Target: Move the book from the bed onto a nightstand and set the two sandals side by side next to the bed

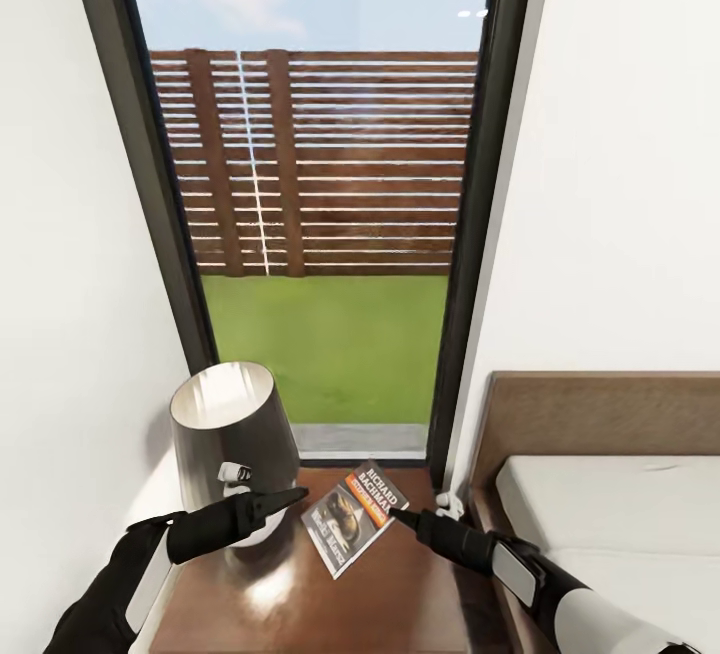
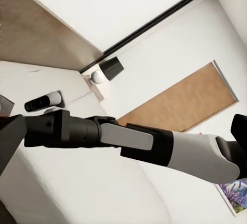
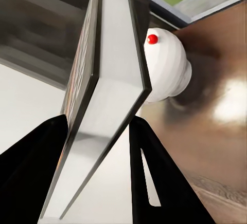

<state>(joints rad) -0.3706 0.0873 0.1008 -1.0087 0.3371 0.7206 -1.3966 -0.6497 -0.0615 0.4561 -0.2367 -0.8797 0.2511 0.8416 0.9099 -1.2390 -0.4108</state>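
In the head view, the robot faces a tall dark-framed window (image 1: 330, 184) with a slatted fence and grass outside. Below it stands the nightstand (image 1: 400, 594), a glossy brown worktop beside the bed (image 1: 610, 514), whose headboard and off-white mattress fill the lower right. A lamp (image 1: 232, 434) with a dark grey shade sits on the worktop's left side. The right claw (image 1: 395, 512) holds the book (image 1: 348, 518) by its right-hand edge, over the middle of the worktop towards its back edge; the cover with its orange band faces up and is tilted. Whether the book already touches the worktop cannot be told. The left claw (image 1: 290, 497) points at the book's left side from just beside the lamp; its opening cannot be told here.

In the left wrist view, the right arm (image 2: 154, 144) crosses the picture in front of white walls and a brown door (image 2: 177, 98). The left claw's own fingers are not clear enough to judge.

In the right wrist view, the right claw (image 3: 98, 147) is clamped narrowly on the book (image 3: 110, 80), one dark finger on each face, above the glossy worktop (image 3: 216, 95).

The step in hand appears to be setting the book on the nightstand. The next move likely calls for lowering it flat onto the worktop clear of the lamp, then opening the claw.
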